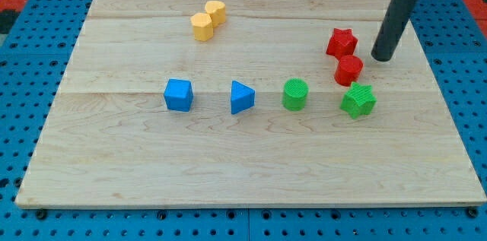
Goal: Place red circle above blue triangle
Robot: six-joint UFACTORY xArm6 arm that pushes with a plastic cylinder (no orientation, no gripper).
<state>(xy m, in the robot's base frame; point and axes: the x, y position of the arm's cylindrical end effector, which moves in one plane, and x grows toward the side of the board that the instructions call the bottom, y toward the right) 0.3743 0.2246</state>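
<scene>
The red circle (348,70) stands at the view's right on the wooden board (243,165), just below a red star (342,42). The blue triangle (242,97) lies near the board's middle, well to the left of the red circle and slightly lower. My tip (380,58) is just right of the red circle and slightly above it, right of the red star, with a small gap to both.
A green star (358,101) sits right below the red circle. A green cylinder (295,94) stands between the blue triangle and the green star. A blue cube (179,95) lies left of the triangle. Two yellow blocks (208,20) sit at the top.
</scene>
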